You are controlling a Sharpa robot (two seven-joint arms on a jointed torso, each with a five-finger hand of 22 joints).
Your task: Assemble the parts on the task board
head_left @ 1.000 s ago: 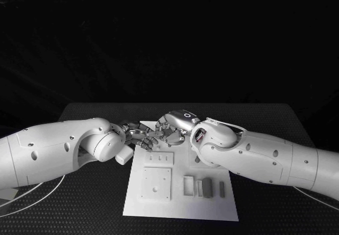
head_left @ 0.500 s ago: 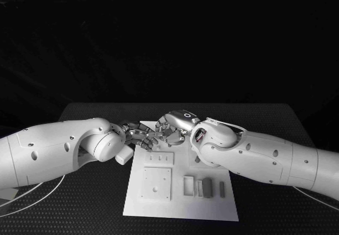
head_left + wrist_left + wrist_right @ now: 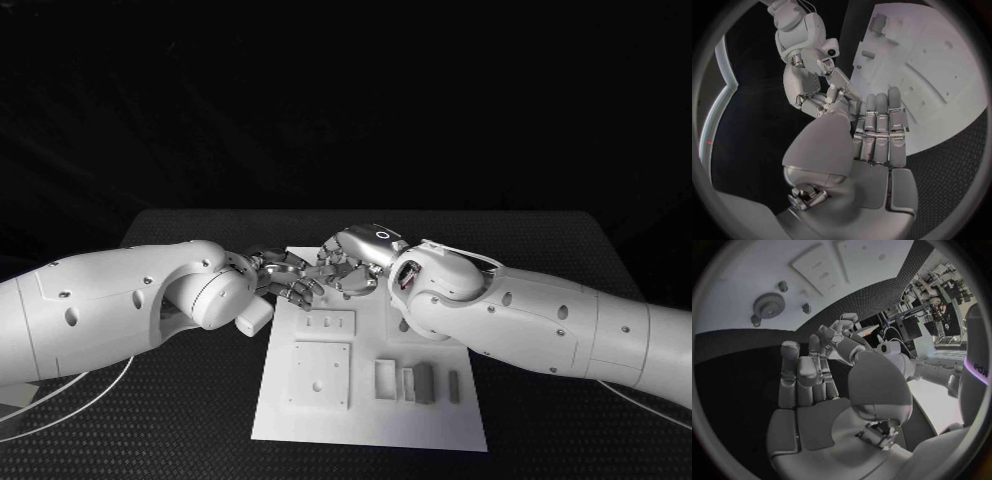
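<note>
— Where do the hands meet?
— Above the far end of the task board (image 3: 368,410) on the black counter (image 3: 577,260); left hand (image 3: 286,277) and right hand (image 3: 351,268) touch fingertips.
— Holding anything?
— Possibly a small part between them; it cannot be told. Grey parts (image 3: 418,383) lie at the board's near right.

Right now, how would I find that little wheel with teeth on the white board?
Look at the white task board on the black table. The gear sits near the board's edge, beyond the right robot hand. It is round and toothed; the pieces beside it are tiny plain studs.
</note>
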